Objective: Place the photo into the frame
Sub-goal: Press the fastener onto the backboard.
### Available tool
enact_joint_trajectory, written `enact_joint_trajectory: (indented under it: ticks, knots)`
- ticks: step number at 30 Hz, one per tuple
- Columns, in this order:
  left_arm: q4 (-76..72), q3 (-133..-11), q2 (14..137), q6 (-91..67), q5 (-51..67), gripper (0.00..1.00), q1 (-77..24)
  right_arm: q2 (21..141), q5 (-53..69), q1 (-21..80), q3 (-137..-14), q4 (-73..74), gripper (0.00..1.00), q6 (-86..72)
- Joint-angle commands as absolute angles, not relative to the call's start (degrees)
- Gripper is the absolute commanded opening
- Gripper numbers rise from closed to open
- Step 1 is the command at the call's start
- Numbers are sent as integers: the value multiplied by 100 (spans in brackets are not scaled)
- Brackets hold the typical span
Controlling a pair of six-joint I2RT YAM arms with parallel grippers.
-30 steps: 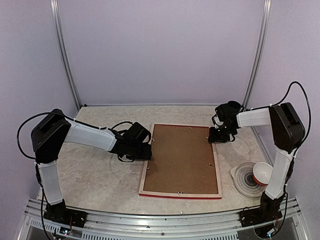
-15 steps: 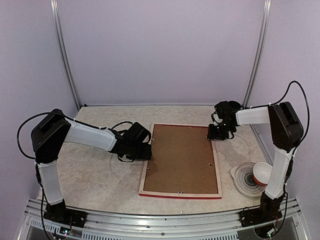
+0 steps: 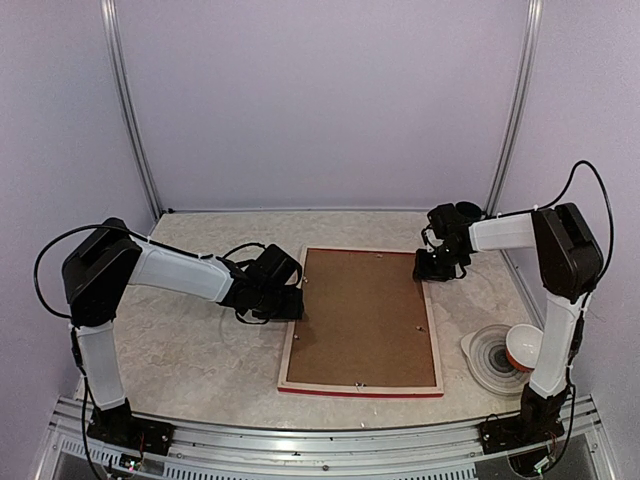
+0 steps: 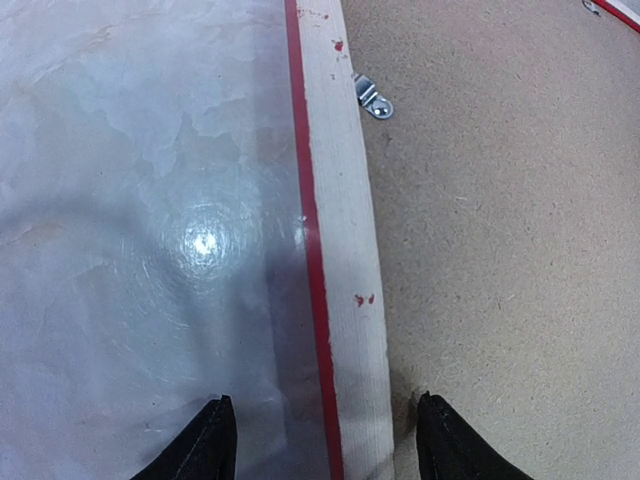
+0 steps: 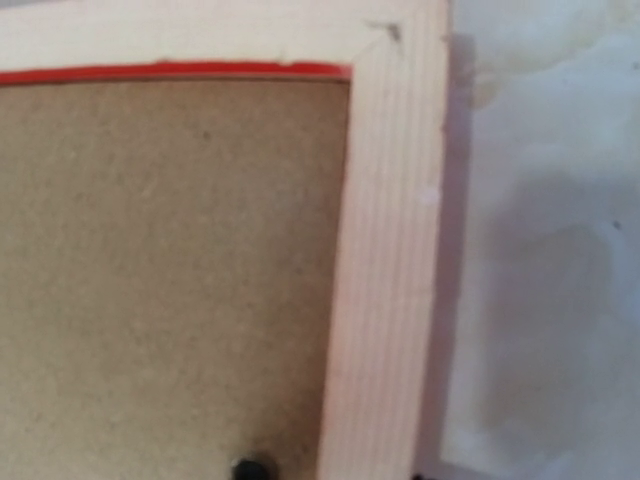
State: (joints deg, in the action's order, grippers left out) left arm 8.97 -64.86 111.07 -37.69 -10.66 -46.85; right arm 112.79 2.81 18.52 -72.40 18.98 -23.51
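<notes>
Pale lilac walls (image 3: 320, 100) close the space on the left, far and right sides, with a grey metal upright (image 3: 130, 110) standing in each far corner. The worktop (image 3: 190, 340) is pale beige and marbled, glossy enough to carry a round glare spot (image 4: 203, 243). An aluminium rail (image 3: 320, 445) runs along its near edge.

A robot lab cell: plain lilac walls (image 3: 320, 100), aluminium rails (image 3: 300, 432), bolted-down arms (image 3: 180, 270).

No legible text, label or number anywhere.
</notes>
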Motion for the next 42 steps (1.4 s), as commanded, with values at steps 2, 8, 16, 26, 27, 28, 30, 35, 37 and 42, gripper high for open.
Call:
enact_joint_trajectory:
  ticks: [2, 8, 16, 26, 27, 28, 30, 35, 37, 42]
  knots:
    - [819, -6408, 11007, -3814, -1028, 61, -4641, 11297, 481, 1798, -7276, 1675, 37, -2467]
    - [804, -6374, 10991, -3821, -1028, 61, -4641, 11112, 487, 1760, -7211, 1609, 38, -2539]
    - [769, -6349, 10988, -3831, -1015, 61, -4648, 11073, 525, 1701, -7140, 1471, 38, -2592]
    - [765, -6337, 10985, -3841, -1002, 61, -4649, 11155, 581, 1657, -7119, 1416, 36, -2725]
    - [760, -6337, 10980, -3841, -1006, 61, -4649, 11158, 591, 1653, -7097, 1398, 36, -2750]
    - [762, -6337, 10971, -3841, -1010, 61, -4649, 11154, 603, 1654, -7081, 1381, 35, -2761]
    - [767, -6337, 10969, -3834, -1011, 61, -4649, 11180, 602, 1650, -7094, 1386, 35, -2773]
    - [764, -6337, 10960, -3832, -1011, 61, -4649, 11265, 607, 1644, -7155, 1430, 35, -2747]
    - [760, -6337, 10960, -3832, -1011, 61, -4649, 11298, 600, 1646, -7156, 1441, 34, -2738]
    - [766, -6323, 10960, -3830, -1015, 61, -4649, 11395, 623, 1646, -7152, 1537, 33, -2675]
